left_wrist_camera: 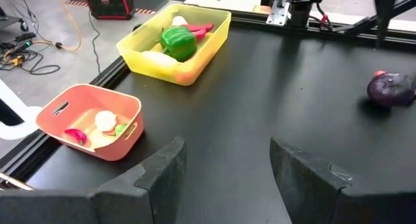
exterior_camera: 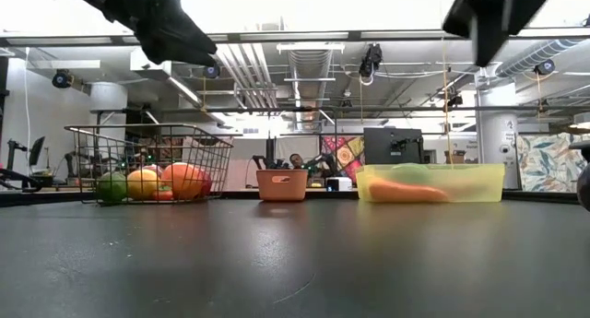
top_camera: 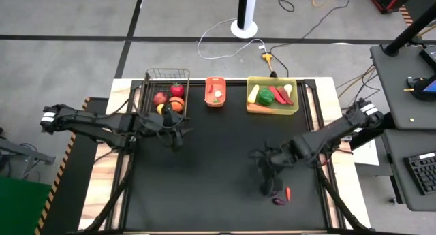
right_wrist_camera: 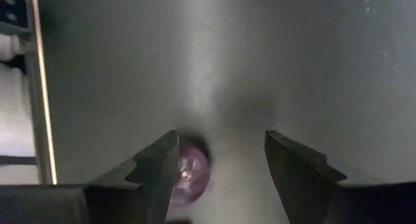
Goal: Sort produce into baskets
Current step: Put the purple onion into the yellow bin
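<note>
The right gripper (right_wrist_camera: 221, 178) hangs above the black table (top_camera: 218, 167) with fingers parted and nothing held, a purple eggplant (right_wrist_camera: 188, 174) lying just below beside one finger and a red chilli (top_camera: 288, 193) next to it, while the left gripper (left_wrist_camera: 224, 169), likewise open and empty, waits near the wire-mesh basket (top_camera: 165, 76).

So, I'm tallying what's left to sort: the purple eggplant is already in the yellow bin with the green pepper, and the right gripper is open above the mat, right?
Not quite. The purple eggplant is not in the yellow bin; the high view shows it lying on the black mat below the right gripper. The green pepper is in that bin, and the right gripper is open.
</note>
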Action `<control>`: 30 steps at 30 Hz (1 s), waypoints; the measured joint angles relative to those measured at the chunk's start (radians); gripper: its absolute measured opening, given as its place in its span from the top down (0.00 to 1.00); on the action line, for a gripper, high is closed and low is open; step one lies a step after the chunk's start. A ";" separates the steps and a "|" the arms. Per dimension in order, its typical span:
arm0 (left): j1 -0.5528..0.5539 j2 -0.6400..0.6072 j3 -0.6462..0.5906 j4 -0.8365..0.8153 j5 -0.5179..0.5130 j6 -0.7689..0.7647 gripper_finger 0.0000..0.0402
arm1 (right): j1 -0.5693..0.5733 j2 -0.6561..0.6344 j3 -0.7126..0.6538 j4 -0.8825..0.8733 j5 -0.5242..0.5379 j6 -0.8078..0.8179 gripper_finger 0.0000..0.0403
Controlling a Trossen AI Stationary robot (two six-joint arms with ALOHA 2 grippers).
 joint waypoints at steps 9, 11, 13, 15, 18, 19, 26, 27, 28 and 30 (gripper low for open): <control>0.000 0.027 0.000 0.060 -0.003 0.036 0.49 | 0.108 0.032 -0.004 0.002 0.030 0.278 0.35; 0.000 0.032 0.000 0.074 -0.003 0.047 0.49 | 0.124 0.034 -0.004 -0.005 0.033 0.286 0.29; 0.000 0.036 0.000 0.078 -0.003 0.048 0.49 | 0.144 0.038 -0.005 -0.013 0.033 0.260 0.25; 0.000 0.039 0.000 0.078 -0.003 0.048 0.49 | 0.170 0.048 -0.006 -0.013 0.032 0.235 0.21; 0.000 0.045 0.000 0.078 -0.003 0.048 0.49 | 0.206 0.069 -0.008 -0.014 0.024 0.243 0.18; 0.000 0.046 0.000 0.078 -0.003 0.049 0.49 | 0.213 0.076 -0.008 -0.015 0.022 0.259 0.18; 0.000 0.063 0.000 0.078 -0.003 0.049 0.49 | 0.257 0.131 -0.008 -0.010 0.024 0.323 0.19; 0.000 0.065 0.000 0.078 -0.002 0.049 0.49 | 0.258 0.142 -0.008 -0.010 0.023 0.323 0.19; 0.000 0.067 0.000 0.077 -0.002 0.049 0.49 | 0.259 0.154 -0.008 -0.010 0.023 0.323 0.19; 0.000 0.072 0.000 0.078 -0.002 0.049 0.49 | 0.260 0.179 -0.008 -0.012 0.024 0.322 0.19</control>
